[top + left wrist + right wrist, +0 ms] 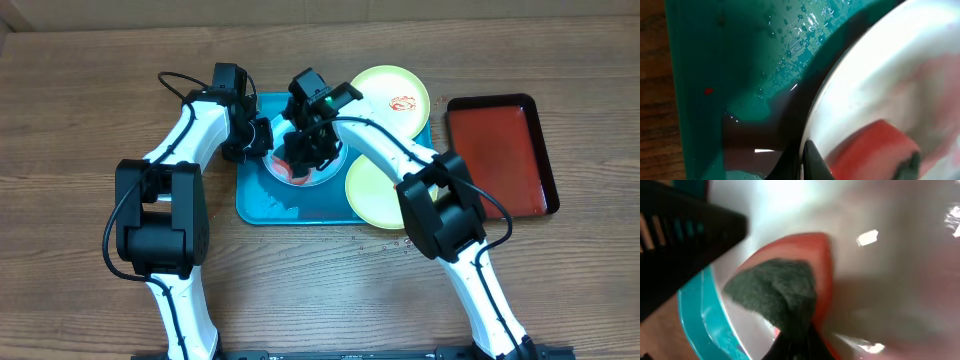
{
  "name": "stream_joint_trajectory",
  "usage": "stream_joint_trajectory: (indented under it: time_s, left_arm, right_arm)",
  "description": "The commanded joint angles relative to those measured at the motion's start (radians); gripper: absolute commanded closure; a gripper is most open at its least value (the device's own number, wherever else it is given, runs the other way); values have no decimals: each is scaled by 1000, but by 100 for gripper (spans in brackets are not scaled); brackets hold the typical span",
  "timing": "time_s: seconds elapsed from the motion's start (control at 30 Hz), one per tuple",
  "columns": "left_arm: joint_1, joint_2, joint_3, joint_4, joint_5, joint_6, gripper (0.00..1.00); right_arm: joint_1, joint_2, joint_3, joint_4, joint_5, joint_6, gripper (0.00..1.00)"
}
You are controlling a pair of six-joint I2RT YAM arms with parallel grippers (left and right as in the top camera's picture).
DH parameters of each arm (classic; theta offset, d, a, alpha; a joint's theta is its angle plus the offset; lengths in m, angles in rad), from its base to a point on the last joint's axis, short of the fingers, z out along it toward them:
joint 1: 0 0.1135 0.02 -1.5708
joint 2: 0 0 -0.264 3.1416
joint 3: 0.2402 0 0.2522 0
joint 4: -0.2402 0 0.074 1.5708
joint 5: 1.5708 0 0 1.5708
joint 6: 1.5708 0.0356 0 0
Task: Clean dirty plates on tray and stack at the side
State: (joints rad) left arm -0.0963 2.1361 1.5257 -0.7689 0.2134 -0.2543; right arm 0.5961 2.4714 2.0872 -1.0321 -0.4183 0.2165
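Over on the 9 o'clock half of the turquoise tray [290, 207] sits the pale plate [328, 176], and both arms are on it. The left pincer [264, 138] is at the plate's 9 o'clock rim, clenched on the edge. The left wrist view shows a dark finger [812, 162] right against that rim. The right pincer [308, 152] is over the plate's middle, clamped on a red sponge [822, 275] with a grey-green scrub pad [772, 292], and the sponge looks pressed onto the plate.

2 more plates are out. The upper yellow-green plate [392, 95] is at the tray's 1 o'clock corner, hanging over the rim, with a red smear [403, 102] on it. The lower yellow-green plate [370, 195] is at 4 o'clock, partly under the right arm. Water drops [805, 20] bead on the tray floor. A red tray [500, 150] lies off at 3 o'clock, apart from the turquoise one.
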Motion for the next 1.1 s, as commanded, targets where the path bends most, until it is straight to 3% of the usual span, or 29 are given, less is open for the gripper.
stream_joint_trajectory:
  time_s: [0.0, 0.23, 0.6, 0.8, 1.07]
  left_arm:
    - [6, 41, -18, 6, -56, 16, 96]
    - [6, -56, -16, 7, -92, 74, 96]
    - [2, -263, -16, -69, -152, 154, 96]
    - [-45, -365, -16, -142, -440, 147, 96]
    - [-237, -417, -16, -167, -860, 64, 96]
  right_arm:
    - [-68, -92, -4, -29, 48, -4, 96]
    - [-157, -297, -4, -101, 188, -3, 96]
    - [-339, -513, -4, -131, 193, 23, 96]
    - [-421, -523, -4, -150, 193, 22, 96]
    - [-448, -523, -4, -148, 194, 22, 96]
